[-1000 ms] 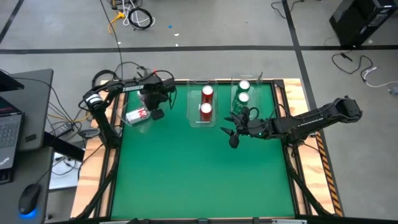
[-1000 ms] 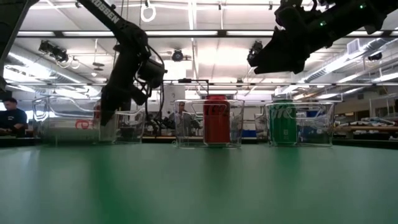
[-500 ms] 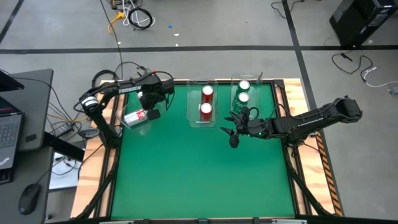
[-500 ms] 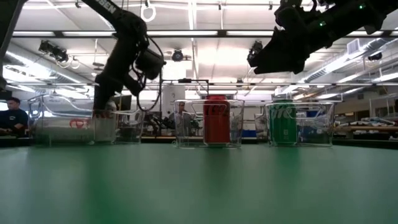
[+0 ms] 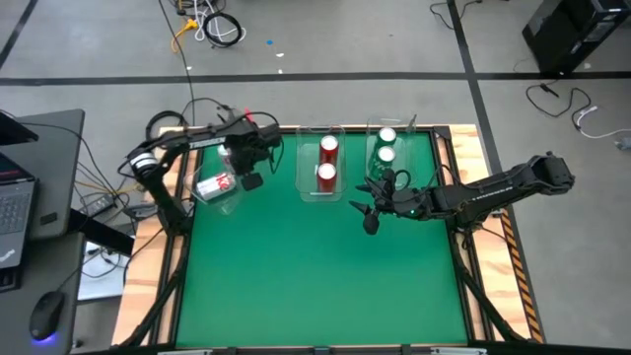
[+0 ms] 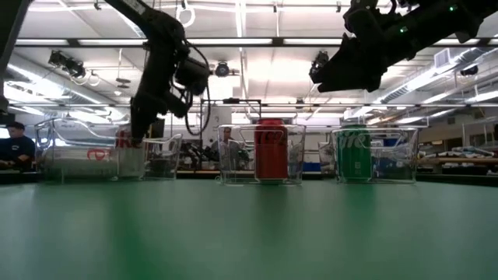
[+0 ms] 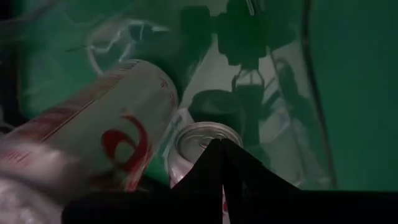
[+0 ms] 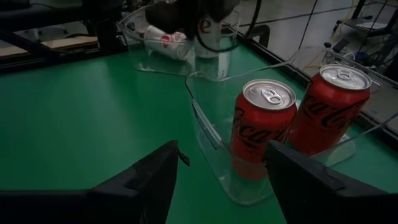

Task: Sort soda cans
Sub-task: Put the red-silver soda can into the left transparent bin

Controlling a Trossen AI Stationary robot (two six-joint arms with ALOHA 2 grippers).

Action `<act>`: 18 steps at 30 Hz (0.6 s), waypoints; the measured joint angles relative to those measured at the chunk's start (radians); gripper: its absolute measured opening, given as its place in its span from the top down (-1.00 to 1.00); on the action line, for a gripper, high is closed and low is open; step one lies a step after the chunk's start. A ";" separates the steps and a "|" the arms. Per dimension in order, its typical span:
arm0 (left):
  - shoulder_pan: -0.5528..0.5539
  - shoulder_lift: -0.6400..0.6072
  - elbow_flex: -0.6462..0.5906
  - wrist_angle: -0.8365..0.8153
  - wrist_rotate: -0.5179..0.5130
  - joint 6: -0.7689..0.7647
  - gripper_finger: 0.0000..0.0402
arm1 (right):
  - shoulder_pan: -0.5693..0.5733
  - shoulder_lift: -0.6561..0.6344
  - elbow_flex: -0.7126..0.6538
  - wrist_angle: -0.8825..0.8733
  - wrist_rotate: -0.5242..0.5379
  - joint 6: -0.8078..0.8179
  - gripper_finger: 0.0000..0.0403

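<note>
We see a green table (image 5: pixel 315 276) with 3 clear bins near its far edge. The middle bin (image 5: pixel 321 166) holds 2 red cans (image 5: pixel 327 162), both standing up, one just behind the other. The right bin (image 5: pixel 386 148) holds 2 green cans (image 5: pixel 385 145), also standing up.

The left bin (image 5: pixel 219 185) holds the silver cans. One silver can (image 5: pixel 216 183) lies on its side in there. In the left wrist view we see this lying can (image 7: pixel 93 137) with its red mark, and a second silver can (image 7: pixel 202 140) standing just beside it with its shiny top showing.

The left gripper (image 5: pixel 250 180) hangs over the left bin's right edge. In its own wrist view, its 2 dark fingers (image 7: pixel 214 171) press together at the tips, right in front of the standing silver can. They pinch nothing that we can see.

The right gripper (image 5: pixel 369 209) hangs above the table, near the middle and right bins. Its fingers (image 8: pixel 149 180) are partly open and hold nothing. The 2 red cans show beyond the right-hand finger, farther off.

In the low view, a person (image 6: pixel 14 146) sits far behind the table.
</note>
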 joint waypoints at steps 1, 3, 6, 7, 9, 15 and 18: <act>0.000 0.015 0.000 -0.002 -0.001 0.005 1.00 | 0.000 0.000 0.000 0.000 0.000 0.000 -0.23; 0.001 0.042 -0.006 -0.003 -0.001 0.015 1.00 | 0.000 0.000 0.000 0.000 0.000 0.000 -0.23; 0.001 0.068 -0.011 -0.016 -0.022 0.030 1.00 | 0.000 0.000 0.000 -0.001 0.000 0.000 -0.21; 0.001 0.075 -0.011 -0.026 -0.037 0.031 1.00 | 0.000 0.000 0.000 -0.001 0.000 0.000 -0.21; 0.005 0.091 -0.011 -0.053 -0.058 0.033 1.00 | 0.000 0.000 0.000 -0.001 0.000 0.000 -0.20; 0.014 0.127 -0.009 -0.078 -0.099 0.033 1.00 | 0.000 0.000 0.000 -0.001 0.000 -0.006 -0.20; 0.014 0.134 -0.009 -0.094 -0.112 0.035 1.00 | 0.000 0.000 0.000 -0.002 0.000 -0.007 -0.20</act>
